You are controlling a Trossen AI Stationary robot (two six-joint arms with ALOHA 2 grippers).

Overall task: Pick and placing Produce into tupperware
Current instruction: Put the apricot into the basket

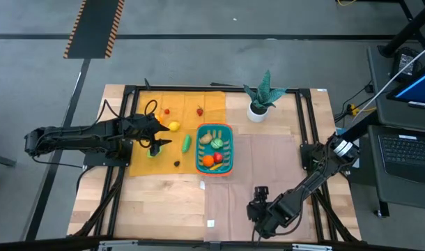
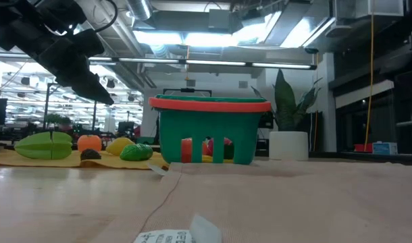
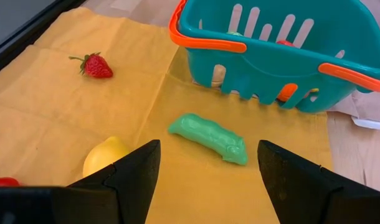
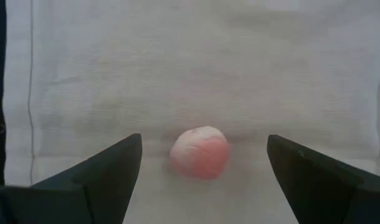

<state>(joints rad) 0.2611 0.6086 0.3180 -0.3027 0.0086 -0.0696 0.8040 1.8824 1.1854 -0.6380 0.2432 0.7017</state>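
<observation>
Here, I held the left gripper (image 3: 209, 180) open above the yellow cloth (image 1: 146, 162), its fingers short of the green pod (image 3: 209, 137) beside the teal basket (image 1: 228, 128), ready to descend. The right gripper (image 4: 202, 180) waited open over a pink ball (image 4: 200, 152).

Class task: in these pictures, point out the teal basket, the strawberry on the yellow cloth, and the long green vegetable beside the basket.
teal basket (image 3: 289, 78): left wrist view, slotted side wall.
strawberry (image 3: 97, 66): left wrist view, red body.
long green vegetable (image 3: 209, 137): left wrist view, its middle.
</observation>
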